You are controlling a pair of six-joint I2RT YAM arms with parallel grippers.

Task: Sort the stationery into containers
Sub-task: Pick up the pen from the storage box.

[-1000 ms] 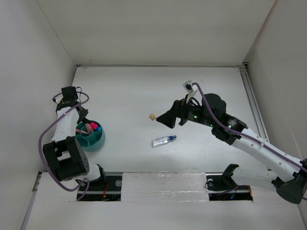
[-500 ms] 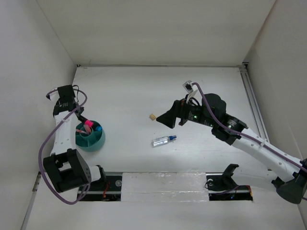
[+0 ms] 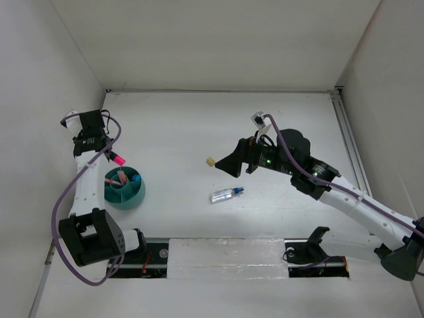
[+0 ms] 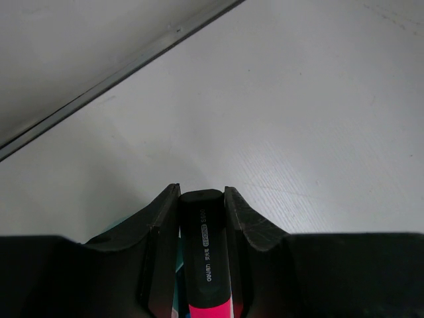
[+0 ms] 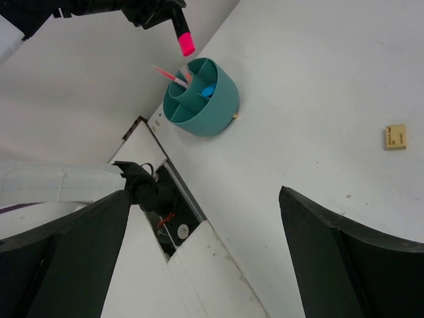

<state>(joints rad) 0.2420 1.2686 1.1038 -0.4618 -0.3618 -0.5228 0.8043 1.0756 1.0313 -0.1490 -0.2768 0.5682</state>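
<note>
Pink-tipped marker (image 3: pixel 116 158), clenched in our left gripper (image 4: pixel 202 195) at the teal cup's (image 3: pixel 136 197) twelve o'clock, risks missing if released; right gripper (image 3: pixel 225 165) gapes.

Lit brightly and evenly from overhead, diffuse, without hard glare. Nearly washes out the white table (image 3: pixel 199 126) and walls (image 3: pixel 40 79). Casts only faint, soft shadows by the cup (image 3: pixel 130 199). Looks sharp across the top view. Shows the marker's (image 4: pixel 203 265) print legibly up close between dark left fingers (image 4: pixel 159 245). Renders the near right fingers (image 5: pixel 73 258) as black, blurred, featureless shapes.
</note>
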